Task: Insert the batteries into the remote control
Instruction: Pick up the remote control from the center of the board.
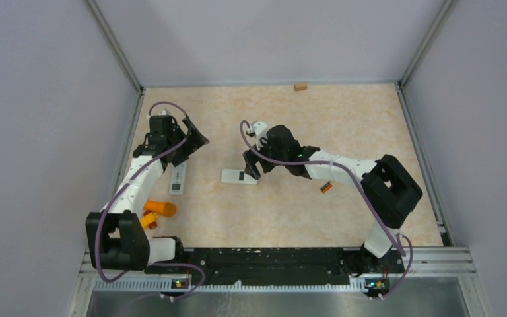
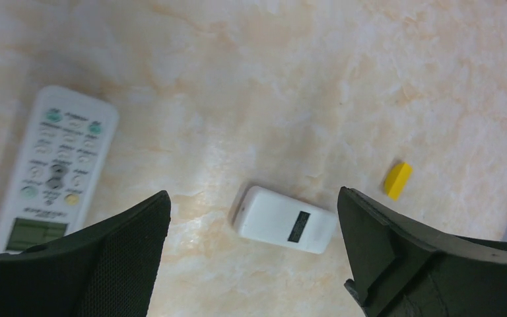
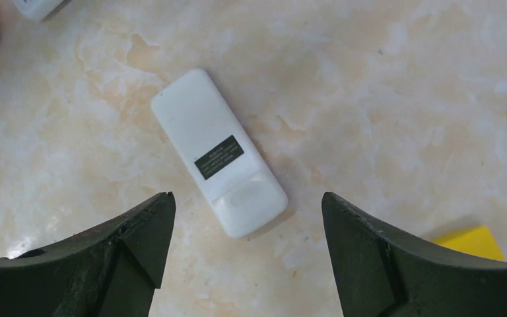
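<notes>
The remote control point(image 1: 239, 176) lies flat on the table with its plain white back up, showing a dark rectangle point(image 3: 218, 157) and a thumb dent near one end. My right gripper point(image 1: 254, 165) hovers just above it, open, nothing between its fingers; in the right wrist view the remote control point(image 3: 218, 152) sits ahead of the right gripper point(image 3: 247, 195). My left gripper point(image 1: 195, 142) hangs open and empty to the left, looking down on the remote control point(image 2: 284, 220) from the left gripper point(image 2: 253, 194). Two orange-and-black batteries lie beside the right forearm.
A white remote with buttons and a screen point(image 1: 178, 179) lies under the left arm. An orange cylinder point(image 1: 162, 208) and a yellow block point(image 1: 148, 221) sit near the left base. Another yellow block point(image 3: 469, 241) lies by the remote control. A small brown block point(image 1: 300, 86) rests at the back wall.
</notes>
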Robot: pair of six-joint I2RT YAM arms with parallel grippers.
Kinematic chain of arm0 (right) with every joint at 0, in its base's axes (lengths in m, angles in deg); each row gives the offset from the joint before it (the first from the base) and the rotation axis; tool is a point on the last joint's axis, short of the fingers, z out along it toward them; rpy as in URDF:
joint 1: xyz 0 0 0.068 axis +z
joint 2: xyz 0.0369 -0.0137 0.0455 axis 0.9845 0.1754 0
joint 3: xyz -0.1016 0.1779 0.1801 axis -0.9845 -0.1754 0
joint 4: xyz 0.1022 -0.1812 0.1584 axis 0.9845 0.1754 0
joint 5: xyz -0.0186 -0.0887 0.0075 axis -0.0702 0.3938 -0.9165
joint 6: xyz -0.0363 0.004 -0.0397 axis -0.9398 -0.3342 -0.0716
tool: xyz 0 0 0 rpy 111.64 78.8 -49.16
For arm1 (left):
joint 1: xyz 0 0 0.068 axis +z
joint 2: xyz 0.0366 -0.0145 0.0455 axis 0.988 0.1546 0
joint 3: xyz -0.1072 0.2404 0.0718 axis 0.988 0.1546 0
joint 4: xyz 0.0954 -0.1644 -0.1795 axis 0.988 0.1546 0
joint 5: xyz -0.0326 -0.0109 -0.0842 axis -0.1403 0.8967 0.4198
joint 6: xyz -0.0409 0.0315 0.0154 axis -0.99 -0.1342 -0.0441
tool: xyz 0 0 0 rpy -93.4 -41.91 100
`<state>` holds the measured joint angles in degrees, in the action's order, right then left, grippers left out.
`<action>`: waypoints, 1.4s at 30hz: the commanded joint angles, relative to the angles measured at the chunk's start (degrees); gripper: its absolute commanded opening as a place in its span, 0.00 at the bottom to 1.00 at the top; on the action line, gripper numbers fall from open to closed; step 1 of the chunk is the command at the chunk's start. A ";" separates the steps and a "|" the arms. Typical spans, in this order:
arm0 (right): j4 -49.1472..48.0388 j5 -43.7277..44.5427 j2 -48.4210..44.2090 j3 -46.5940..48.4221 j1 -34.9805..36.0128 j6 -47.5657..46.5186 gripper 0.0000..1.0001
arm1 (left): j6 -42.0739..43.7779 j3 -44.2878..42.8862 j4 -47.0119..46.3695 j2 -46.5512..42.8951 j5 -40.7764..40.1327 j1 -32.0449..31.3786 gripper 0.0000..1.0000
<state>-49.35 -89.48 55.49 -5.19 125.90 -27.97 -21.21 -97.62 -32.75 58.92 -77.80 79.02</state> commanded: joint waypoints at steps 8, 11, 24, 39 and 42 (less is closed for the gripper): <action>1.76 -10.85 13.77 11.46 2.49 -25.72 0.87 | 0.83 1.07 7.10 -8.78 -11.99 6.45 0.99; 4.00 -13.55 16.00 13.28 2.69 -27.70 0.87 | 0.73 1.43 7.16 -9.20 -10.93 8.30 0.99; 1.98 -0.51 20.99 16.27 3.23 -23.61 0.44 | -0.24 2.65 8.65 -7.98 -7.07 13.29 0.99; -2.64 22.21 0.36 1.40 -13.37 2.32 0.34 | 1.53 6.94 2.42 2.45 -5.29 10.49 0.99; -1.85 22.98 -0.35 -1.03 -18.32 4.73 0.34 | 1.90 6.59 1.37 4.59 -9.86 8.05 0.99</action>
<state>-51.01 -72.22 57.57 -3.27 112.10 -29.28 -19.44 -91.06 -27.04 61.76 -82.79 89.88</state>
